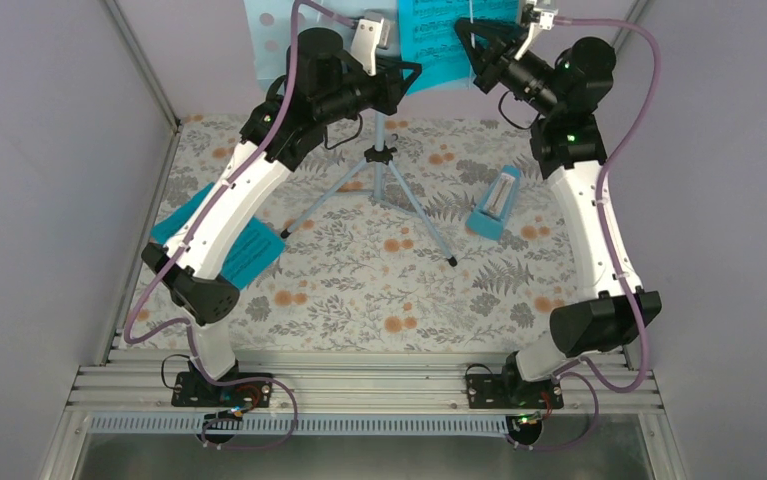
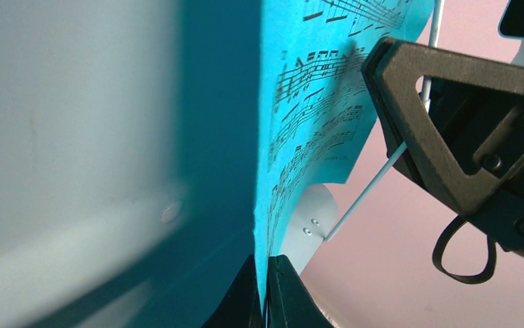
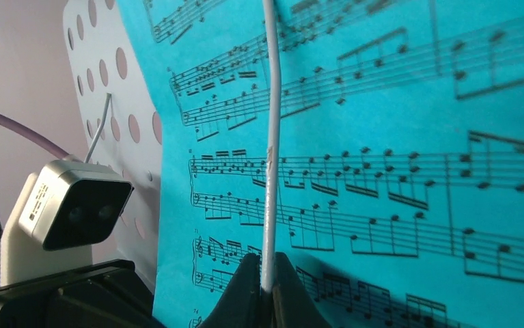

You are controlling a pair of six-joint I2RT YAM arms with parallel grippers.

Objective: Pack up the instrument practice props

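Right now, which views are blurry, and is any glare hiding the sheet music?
Left wrist: the pale surface left of the sheet is a soft blur, and the notes nearest the jaws smear. Top external: sharp and evenly lit. Right wrist: most notes and the wire are crisp, but the notes toward the top and right edge and the dark jaws are out of focus. No glare on the sheet in any view.

The top view's upper edge cuts off the music stand's desk (image 1: 259, 65) and the sheet-music page (image 1: 439, 45) on it. The white wire (image 3: 269, 137) runs off the right wrist view's top. By the worktop's (image 1: 359, 290) left edge, the left arm (image 1: 234, 195) covers part of the loose turquoise pages (image 1: 254, 255).
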